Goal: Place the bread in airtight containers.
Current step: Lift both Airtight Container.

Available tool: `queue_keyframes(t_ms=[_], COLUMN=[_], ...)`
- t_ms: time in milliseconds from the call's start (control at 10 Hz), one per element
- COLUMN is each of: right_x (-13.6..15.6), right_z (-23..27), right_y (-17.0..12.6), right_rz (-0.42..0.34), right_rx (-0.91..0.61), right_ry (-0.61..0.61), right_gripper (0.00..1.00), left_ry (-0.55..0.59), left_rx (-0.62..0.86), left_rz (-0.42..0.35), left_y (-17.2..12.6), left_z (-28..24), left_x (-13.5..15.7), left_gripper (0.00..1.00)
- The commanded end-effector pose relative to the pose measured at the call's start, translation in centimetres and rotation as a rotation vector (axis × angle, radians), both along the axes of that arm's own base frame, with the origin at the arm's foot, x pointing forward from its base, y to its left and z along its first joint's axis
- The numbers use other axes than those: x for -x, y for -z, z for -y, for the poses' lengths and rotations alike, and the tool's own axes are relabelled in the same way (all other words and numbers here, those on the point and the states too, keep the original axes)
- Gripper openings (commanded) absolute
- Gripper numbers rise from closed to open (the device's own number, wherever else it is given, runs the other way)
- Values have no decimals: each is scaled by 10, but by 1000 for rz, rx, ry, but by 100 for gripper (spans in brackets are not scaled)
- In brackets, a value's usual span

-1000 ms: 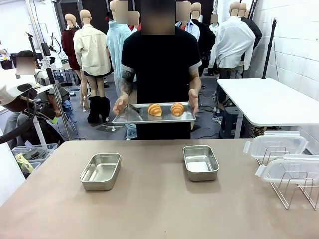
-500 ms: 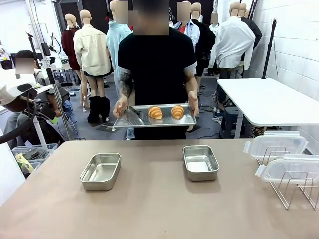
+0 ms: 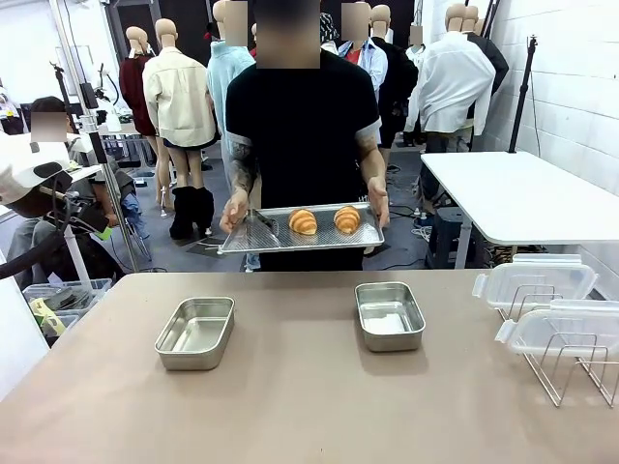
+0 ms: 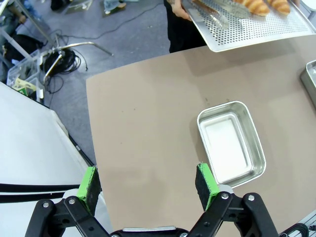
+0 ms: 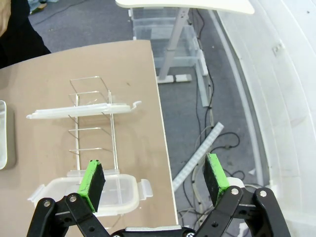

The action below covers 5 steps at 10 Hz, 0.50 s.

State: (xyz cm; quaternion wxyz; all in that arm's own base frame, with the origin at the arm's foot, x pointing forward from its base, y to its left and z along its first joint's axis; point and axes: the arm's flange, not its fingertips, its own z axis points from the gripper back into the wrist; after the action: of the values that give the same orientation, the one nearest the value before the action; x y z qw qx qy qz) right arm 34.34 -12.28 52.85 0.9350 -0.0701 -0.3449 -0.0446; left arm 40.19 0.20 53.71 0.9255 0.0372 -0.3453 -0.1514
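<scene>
Two golden-brown pieces of bread (image 3: 303,221) (image 3: 347,219) lie on a perforated steel tray (image 3: 266,235) that a person holds with both hands beyond the table's far edge. That tray (image 4: 232,29) and the bread (image 4: 255,5) also show at the top of the left wrist view. Two open steel containers stand on the table, one at left (image 3: 196,332) (image 4: 230,143) and one right of centre (image 3: 389,315). My left gripper (image 4: 148,184) hangs open above the table's left edge, short of the left container. My right gripper (image 5: 154,182) is open above the table's right edge.
Two clear plastic lids (image 3: 533,280) (image 3: 566,329) rest on a wire rack (image 3: 571,367) at the table's right side; the rack (image 5: 94,123) and lids (image 5: 79,111) (image 5: 118,195) lie below my right gripper. Metal tongs (image 3: 264,226) lie on the tray. A white table (image 3: 522,193) stands beyond.
The person has lowered the tray slightly and brought it closer to the table's far edge. Both grippers stay open.
</scene>
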Motion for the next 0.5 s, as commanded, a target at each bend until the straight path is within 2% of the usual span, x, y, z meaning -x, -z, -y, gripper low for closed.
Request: queue_keyframes(t_ms=[0, 400], right_x=[-1, -1], right_z=[-2, -2], right_y=[3, 3], right_rz=[-8, -8], right_rx=[-3, -3], right_ry=[-9, -9], right_gripper=[100, 100], left_ry=[0, 0], left_rx=[-4, -4], left_rz=[3, 3], left_y=[-1, -1], left_z=[-2, -2], left_x=[1, 1], left_gripper=[100, 100])
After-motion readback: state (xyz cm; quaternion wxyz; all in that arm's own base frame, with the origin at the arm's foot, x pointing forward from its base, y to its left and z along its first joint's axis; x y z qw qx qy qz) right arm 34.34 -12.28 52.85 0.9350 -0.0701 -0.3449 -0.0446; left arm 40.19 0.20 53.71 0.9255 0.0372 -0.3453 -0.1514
